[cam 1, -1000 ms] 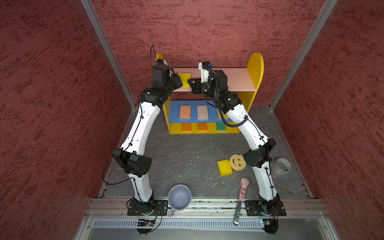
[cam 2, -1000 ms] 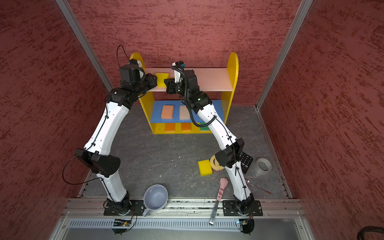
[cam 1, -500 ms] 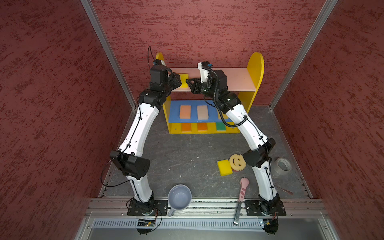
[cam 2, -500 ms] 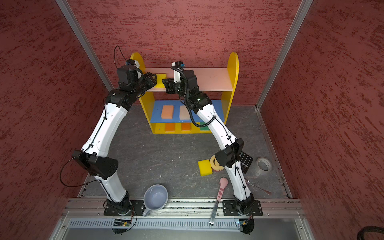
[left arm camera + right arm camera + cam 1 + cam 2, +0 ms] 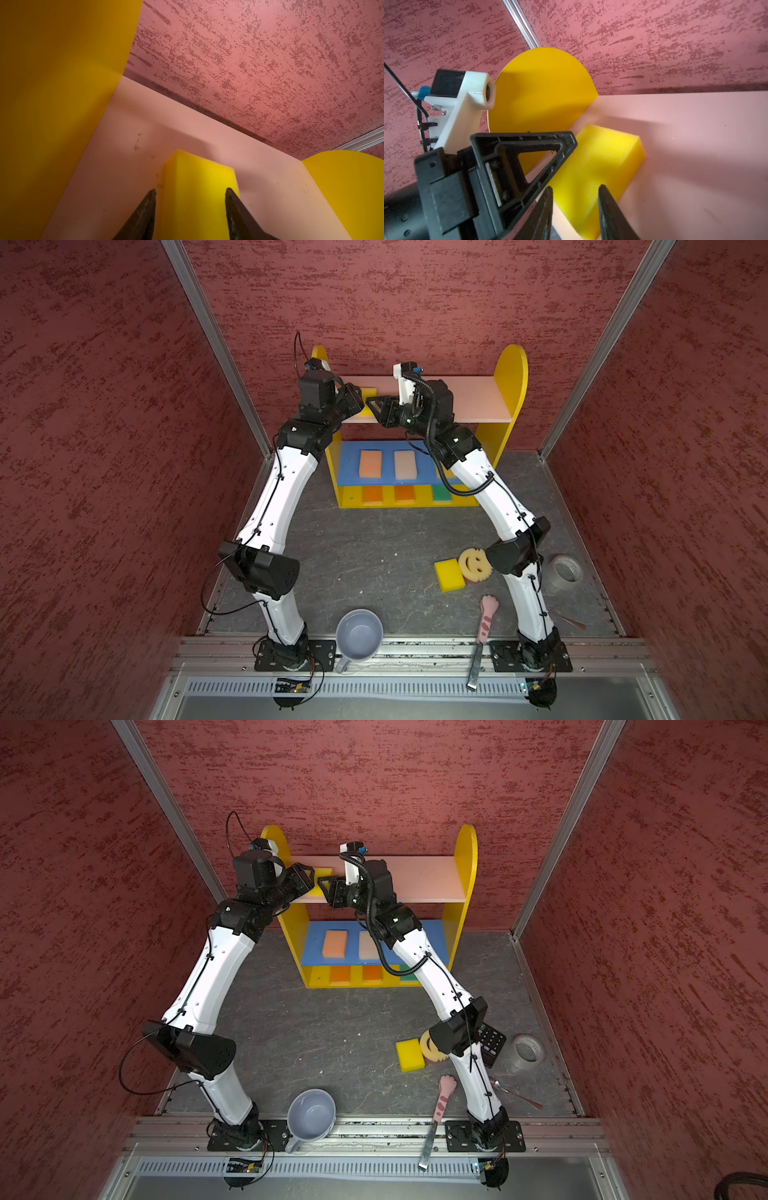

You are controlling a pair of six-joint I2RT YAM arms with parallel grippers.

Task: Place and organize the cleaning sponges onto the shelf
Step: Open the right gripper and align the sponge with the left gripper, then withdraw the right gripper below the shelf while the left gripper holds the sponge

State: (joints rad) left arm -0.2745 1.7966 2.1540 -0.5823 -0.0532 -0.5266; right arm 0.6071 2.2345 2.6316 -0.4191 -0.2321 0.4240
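Upper centre, both top views: both arms reach to the left end of the shelf (image 5: 515, 377).

- left gripper (image 5: 190, 193): jaws parted, astride a yellow sponge (image 5: 199, 182). A sliver of pink top board (image 5: 124, 166) shows beside one finger, so it reads as let go, not clamped.
- That sponge lies flat on the top board, near the left side panel.
- right gripper (image 5: 575, 190): jaws apart and empty, tips at the near end of the same sponge.

Done so far, by tiers:
- top: the one yellow sponge.
- blue middle board (image 5: 349, 472): peach sponge (image 5: 370, 463), then pale sponge (image 5: 405, 464), side by side and apart.
- bottom: two orange sponges (image 5: 372, 494), then a green sponge (image 5: 442, 493).
- The right arm covers the right end of the blue board; what lies there cannot be told.

Left to do, lower right of the floor: a second yellow block (image 5: 449, 574) touching the smiley sponge (image 5: 475, 565). Judged well past halfway.

Around: mug (image 5: 359, 635) at bottom centre, paw-handled tool (image 5: 486, 614), keypad (image 5: 490, 1042), tape roll (image 5: 565, 568), spoon (image 5: 515, 1096).

In the way: both grippers crowd one corner, and the right arm's elbow hangs over the smiley sponge.
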